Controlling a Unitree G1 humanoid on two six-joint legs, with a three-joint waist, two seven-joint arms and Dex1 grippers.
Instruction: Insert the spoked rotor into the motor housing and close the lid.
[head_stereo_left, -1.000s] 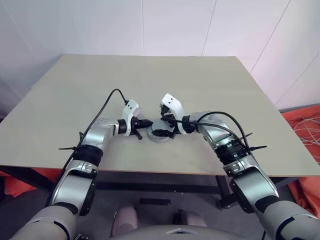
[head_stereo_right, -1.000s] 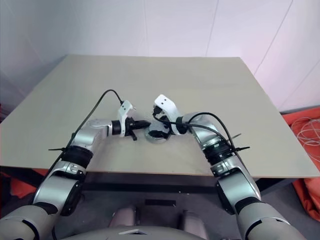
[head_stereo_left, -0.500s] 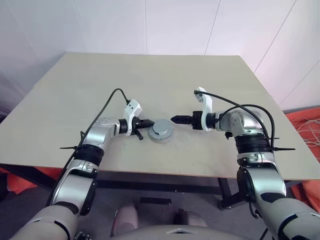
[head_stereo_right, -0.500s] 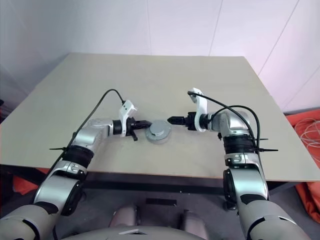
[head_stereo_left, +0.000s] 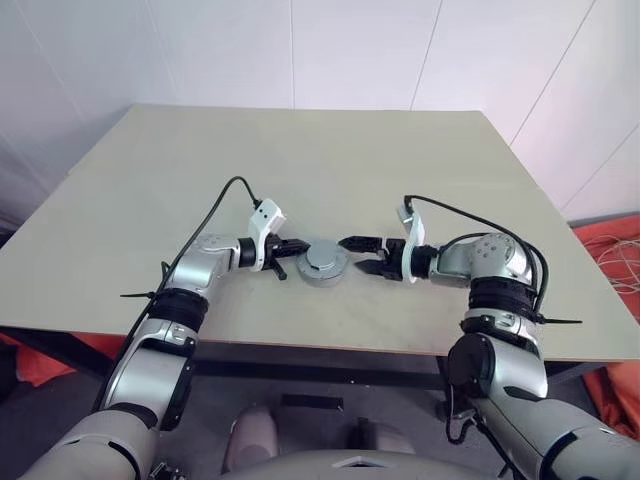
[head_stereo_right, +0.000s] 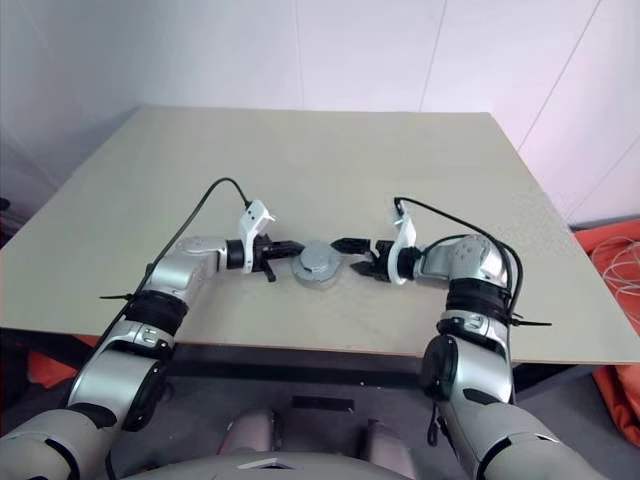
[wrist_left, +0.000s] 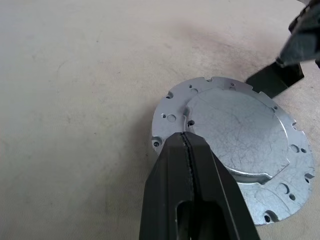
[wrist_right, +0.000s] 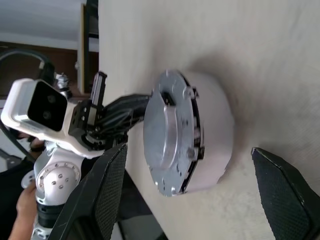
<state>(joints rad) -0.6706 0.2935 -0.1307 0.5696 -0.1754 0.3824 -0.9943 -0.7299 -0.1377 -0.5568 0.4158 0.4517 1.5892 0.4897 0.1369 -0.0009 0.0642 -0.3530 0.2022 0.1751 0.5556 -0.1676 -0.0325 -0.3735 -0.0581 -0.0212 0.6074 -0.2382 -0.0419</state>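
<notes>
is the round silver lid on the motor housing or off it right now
On. The round grey metal lid lies flat on top of the motor housing, its rim lined up with the body beneath; whether it is fully seated, I cannot tell.

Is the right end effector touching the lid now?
Apart. In the right wrist view, bare table shows between the open right end effector and the lid.

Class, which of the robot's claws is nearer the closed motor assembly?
Left. The left claw, shut, sits at the motor assembly's edge; the right claw, open, is slightly off the opposite side.
</notes>
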